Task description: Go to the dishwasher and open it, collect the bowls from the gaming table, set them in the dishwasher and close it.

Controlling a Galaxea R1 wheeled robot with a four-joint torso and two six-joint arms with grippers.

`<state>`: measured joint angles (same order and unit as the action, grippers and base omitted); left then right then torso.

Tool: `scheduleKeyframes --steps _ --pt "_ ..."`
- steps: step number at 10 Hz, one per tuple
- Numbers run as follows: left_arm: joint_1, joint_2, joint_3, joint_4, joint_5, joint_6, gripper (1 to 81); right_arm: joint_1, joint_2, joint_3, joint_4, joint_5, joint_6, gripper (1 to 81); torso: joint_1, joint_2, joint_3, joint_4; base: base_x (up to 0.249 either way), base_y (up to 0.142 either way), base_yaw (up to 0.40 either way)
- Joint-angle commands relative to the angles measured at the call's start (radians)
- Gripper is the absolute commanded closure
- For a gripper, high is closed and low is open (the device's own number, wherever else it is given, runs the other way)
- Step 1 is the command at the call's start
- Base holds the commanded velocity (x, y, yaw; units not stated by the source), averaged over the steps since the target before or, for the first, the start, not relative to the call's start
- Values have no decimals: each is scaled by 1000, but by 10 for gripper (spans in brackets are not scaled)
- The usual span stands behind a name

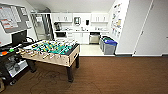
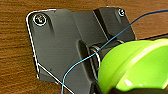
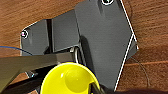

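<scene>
— Where are the bowls right now?

— I am carrying one on each side. My left tool (image 2: 110, 87) is grasping a lime-green bowl (image 2: 135, 67), which is showing large and tilted, with its hollow in sight, in the left wrist view, over brown wood-patterned floor (image 2: 15, 50). My right tool (image 3: 72, 86) is gripping a second bowl (image 3: 68, 78), and there I am looking into its hollow, with a dark finger (image 3: 93, 88) hooking over the rim. I judge I am clamping them by the rims so that both are travelling in one trip.

— And the dishwasher?

— It is sitting far across the room, the steel front (image 1: 94, 38) under the white kitchen desk (image 1: 82, 31), right of centre. From here I cannot tell whether its door is standing open.

— What is the head view giving you that the wrists are not?

— The route. The football table (image 1: 53, 51) is standing near on my left, and grey bins with blue lids (image 1: 108, 45) are waiting just right of the dishwasher, so the open brown floor between them is my lane. The wrist views are giving me the grip and the floor beneath it.
</scene>
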<state>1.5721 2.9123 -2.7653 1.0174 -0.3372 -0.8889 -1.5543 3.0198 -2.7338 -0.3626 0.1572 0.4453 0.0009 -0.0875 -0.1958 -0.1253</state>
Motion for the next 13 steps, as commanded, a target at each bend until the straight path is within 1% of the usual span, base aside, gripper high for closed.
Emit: scheduleKeyframes --steps 1,13 --pt "-24 -11 -5 1 27 4 811 35 -8 0 -10 -42 -2 811 0 0 0 0 144 -74 0" --pt "-24 -11 -5 6 27 2 811 41 -6 2 -10 -45 -2 811 0 0 0 0 143 -81 0"
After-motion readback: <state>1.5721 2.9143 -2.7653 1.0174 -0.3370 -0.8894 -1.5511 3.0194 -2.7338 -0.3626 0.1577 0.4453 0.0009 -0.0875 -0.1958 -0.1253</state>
